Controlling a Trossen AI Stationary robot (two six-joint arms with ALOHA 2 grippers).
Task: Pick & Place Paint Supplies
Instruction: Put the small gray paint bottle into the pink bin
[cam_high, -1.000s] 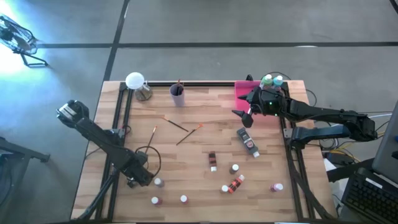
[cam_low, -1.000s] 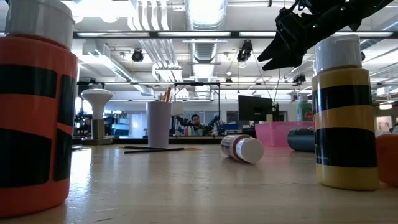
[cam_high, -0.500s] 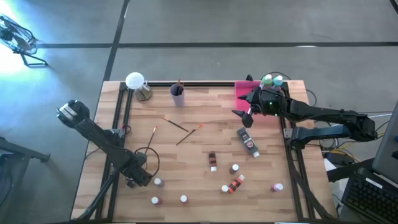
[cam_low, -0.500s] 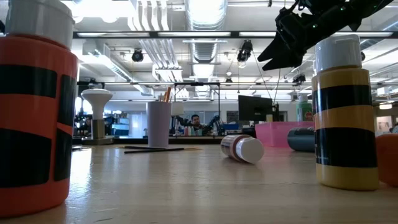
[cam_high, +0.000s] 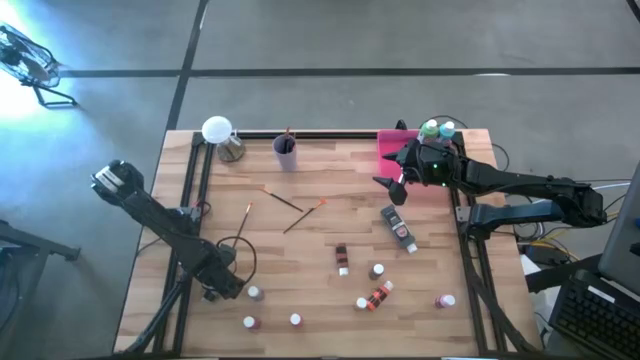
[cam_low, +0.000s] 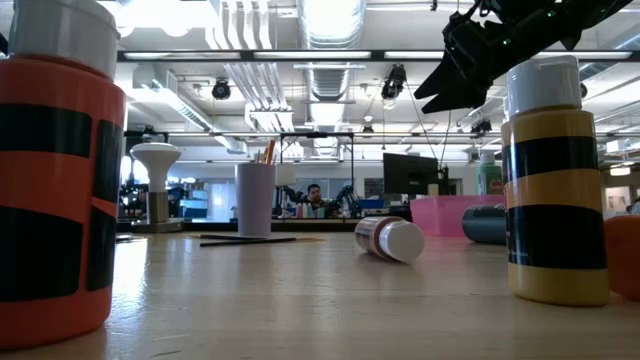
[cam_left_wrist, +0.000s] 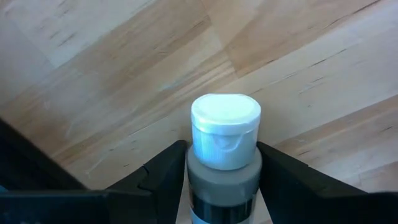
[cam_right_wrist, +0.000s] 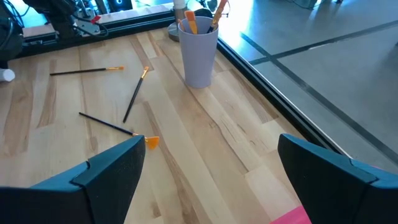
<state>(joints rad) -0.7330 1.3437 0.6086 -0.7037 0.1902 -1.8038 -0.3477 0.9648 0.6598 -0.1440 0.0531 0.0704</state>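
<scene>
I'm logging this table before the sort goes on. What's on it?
paint bottles: about seven, white-capped, mostly reddish or brown, scattered over the near half of the table
tray bottles: two, green and blue, at the far edge of the tray
tube: one, dark, lying near the tray
brushes: three loose, thin with orange tips, mid-table; more stand in the cup
cup: one, lilac, far edge
tray: one, pink, far right corner
lamp: one, white-topped, far left corner
left gripper: near left, closed on a grey bottle
right gripper: open, empty, beside the tray
</scene>
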